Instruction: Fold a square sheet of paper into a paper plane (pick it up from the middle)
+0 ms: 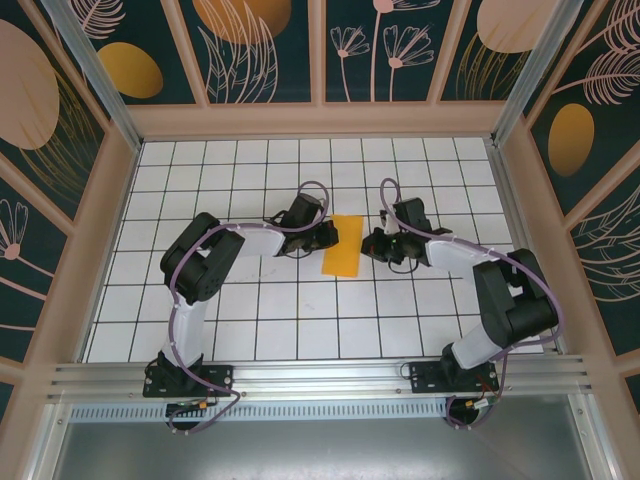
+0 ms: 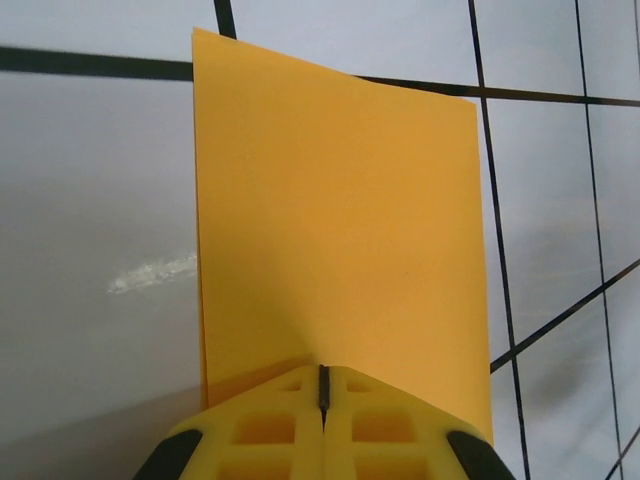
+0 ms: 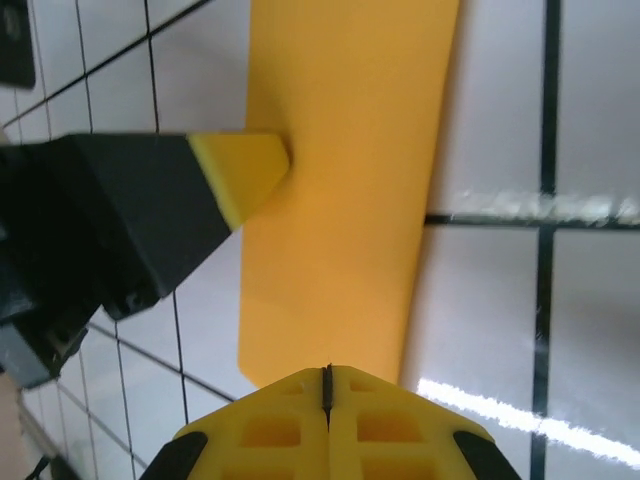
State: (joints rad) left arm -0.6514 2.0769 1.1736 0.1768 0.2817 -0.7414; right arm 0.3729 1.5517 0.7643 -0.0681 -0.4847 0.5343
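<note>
- Nearest the lens in each wrist view are my own yellow fingertips: the left pair (image 2: 270, 430) and the right pair (image 3: 385, 435). Both sets are pressed together with only a thin dark seam between them.
- My left jaws are fully closed. They meet the near edge of the sheet of paper (image 2: 340, 230), and I cannot tell whether they pinch that edge or merely rest on it.
- My right jaws are also fully closed, at the opposite long edge of the paper (image 3: 345, 180). I see nothing gripped between them.
- From the right wrist, one left fingertip (image 3: 245, 170) touches the far side of the paper.
- From above, the orange-yellow paper (image 1: 343, 246) lies flat as a narrow upright rectangle, not a full square. It sits mid-desk between my two arms, on the white tiled desk (image 1: 250, 320).
- I judge that the plane is far from done, as I see no point or wings.
- Risk: the desk looks glossy, so a sideways push from either side could slide the thin paper instead of creasing it.
- Risk: uneven pressure could shift the layers and set a crooked crease.
- Risk: with both jaws closed, I cannot lift the paper until one opens.
- Risk: my two wrists are close together and could bump.
</note>
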